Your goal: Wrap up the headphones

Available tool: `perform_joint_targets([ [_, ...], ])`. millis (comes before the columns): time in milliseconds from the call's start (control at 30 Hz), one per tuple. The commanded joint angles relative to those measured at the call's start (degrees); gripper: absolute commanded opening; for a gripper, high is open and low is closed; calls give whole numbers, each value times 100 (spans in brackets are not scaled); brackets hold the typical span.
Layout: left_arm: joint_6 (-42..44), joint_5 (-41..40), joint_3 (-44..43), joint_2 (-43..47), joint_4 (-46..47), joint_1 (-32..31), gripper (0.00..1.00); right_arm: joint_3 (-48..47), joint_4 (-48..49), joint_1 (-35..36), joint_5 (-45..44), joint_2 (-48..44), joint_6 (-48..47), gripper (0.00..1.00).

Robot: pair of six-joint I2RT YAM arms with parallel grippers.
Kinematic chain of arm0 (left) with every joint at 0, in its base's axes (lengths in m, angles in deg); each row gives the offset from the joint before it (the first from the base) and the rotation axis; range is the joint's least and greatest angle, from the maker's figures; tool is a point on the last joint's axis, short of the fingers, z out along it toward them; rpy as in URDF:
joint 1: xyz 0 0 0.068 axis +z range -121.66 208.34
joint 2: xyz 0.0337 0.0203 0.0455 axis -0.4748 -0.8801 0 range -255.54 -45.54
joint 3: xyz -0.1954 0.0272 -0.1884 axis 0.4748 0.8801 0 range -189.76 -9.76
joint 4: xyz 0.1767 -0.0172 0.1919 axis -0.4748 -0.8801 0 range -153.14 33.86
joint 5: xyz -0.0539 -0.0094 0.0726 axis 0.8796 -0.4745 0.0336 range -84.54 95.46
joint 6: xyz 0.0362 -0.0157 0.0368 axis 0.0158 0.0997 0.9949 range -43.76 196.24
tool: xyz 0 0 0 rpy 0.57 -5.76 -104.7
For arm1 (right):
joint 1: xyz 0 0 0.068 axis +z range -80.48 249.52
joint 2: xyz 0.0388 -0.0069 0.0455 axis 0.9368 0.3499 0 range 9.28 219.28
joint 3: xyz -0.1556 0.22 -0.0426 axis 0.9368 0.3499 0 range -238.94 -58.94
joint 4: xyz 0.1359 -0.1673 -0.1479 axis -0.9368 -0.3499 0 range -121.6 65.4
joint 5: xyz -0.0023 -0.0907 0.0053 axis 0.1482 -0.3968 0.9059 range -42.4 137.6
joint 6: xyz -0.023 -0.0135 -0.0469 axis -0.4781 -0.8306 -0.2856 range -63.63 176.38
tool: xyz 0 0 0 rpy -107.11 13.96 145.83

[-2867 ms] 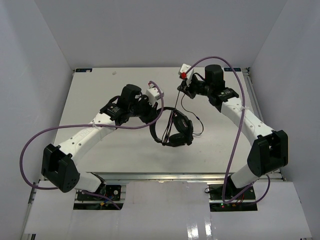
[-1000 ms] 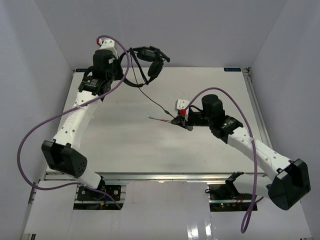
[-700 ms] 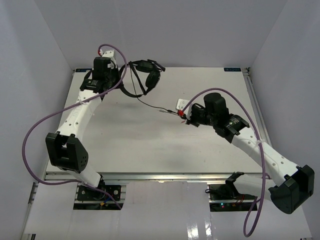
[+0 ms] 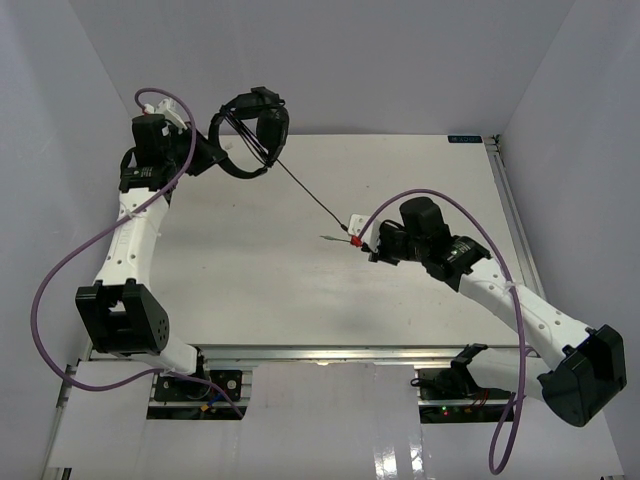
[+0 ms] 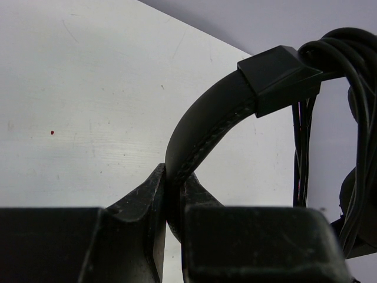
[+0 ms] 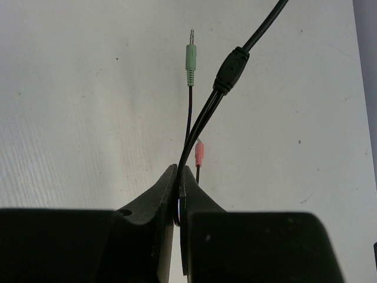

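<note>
Ideally, with the left fingers (image 5: pixel 144 200) clamped on the band of the headphones (image 4: pixel 248 135) above the far-left corner of the counter (image 4: pixel 250 270) and the right fingers (image 6: pixel 162 191) pinching the cord (image 4: pixel 315 200) over mid-counter, hold it taut while looping, apparently around the earcups (image 4: pixel 272 128).

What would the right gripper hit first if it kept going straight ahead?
Probably the table: the right gripper, shut on the cord, seems tilted down. Only the cord's own plugs lie ahead.

Black headphones (image 4: pixel 250 130) are raised at the far left, the headband (image 5: pixel 206 130) arched and cord strands bunched by an earcup. The thin cord (image 4: pixel 312 197) runs taut diagonally toward the centre. It splits into a green plug (image 6: pixel 189 59) and a pink plug (image 6: pixel 199 154).
</note>
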Motion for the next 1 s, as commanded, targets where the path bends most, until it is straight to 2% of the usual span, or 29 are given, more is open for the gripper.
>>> perform_joint_targets([
  [0, -336, -200, -80, 116, 449, 103, 0, -72, -176, 344, 201, -57, -99, 8],
  [133, -282, -536, -153, -179, 481, 92, 0, -432, -318, 755, -99, 163, -238, 8],
  [267, 214, -1060, -468, -710, 187, -88, 0, -962, -564, 1218, -821, 513, -532, 8],
  [400, 1246, -1978, -666, -1137, -230, -848, 0, -1474, -639, 1436, -1562, 728, -964, 8],
  [500, 1854, -2355, -468, -1372, -323, -1269, 0, -1935, -635, 1456, -2388, 810, -1277, 8],
  [600, 2684, -2313, -84, -1389, -243, -1554, 0, -2011, -311, 1454, -3334, 909, -1926, 8],
  [733, 3431, -1927, 553, -1116, 21, -1923, 0, -1849, 467, 1425, -4141, 1053, -2700, 8],
  [833, 3880, -1960, 793, -924, 85, -2257, 0, -1732, 856, 1357, -4435, 1149, -3157, 8],
  [967, 4376, -1798, 989, -745, 104, -2657, 0, -1749, 995, 1184, -4287, 1191, -3509, 8],
])
